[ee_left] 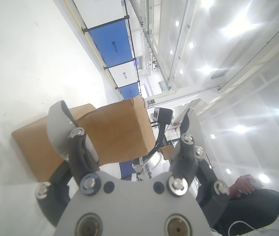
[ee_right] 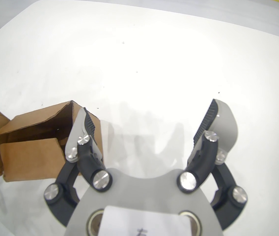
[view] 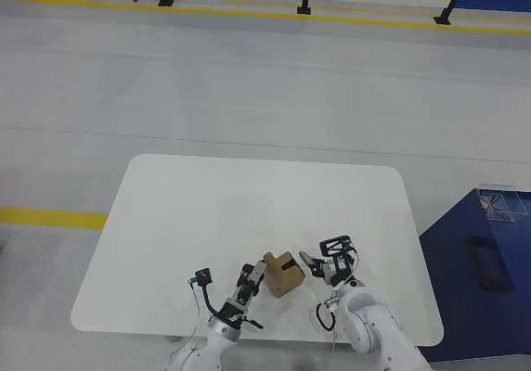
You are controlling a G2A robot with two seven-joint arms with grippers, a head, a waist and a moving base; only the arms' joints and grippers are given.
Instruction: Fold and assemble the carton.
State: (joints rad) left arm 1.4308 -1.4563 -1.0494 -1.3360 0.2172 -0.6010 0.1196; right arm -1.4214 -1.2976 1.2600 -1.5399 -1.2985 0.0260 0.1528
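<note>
**Carton and grippers at the table's near edge.** A brown cardboard carton (view: pixel 283 274) is seen on the white table (view: pixel 247 195), close to the near edge and between the two grippers. Its open end is turned toward the right gripper (ee_right: pixel 149 106), and one flap is folded across part of the opening. The left gripper (ee_left: pixel 123 110) is set at the carton's left side with its jaws spread wide. One of its fingers (ee_left: pixel 61 124) is laid across a carton face and the other stands clear, so nothing is clamped. The right gripper is likewise held wide open and empty, just beside the carton. Whether its nearer finger touches the flap cannot be told. A blue stand (view: pixel 498 269) is placed off the table's right edge.
</note>
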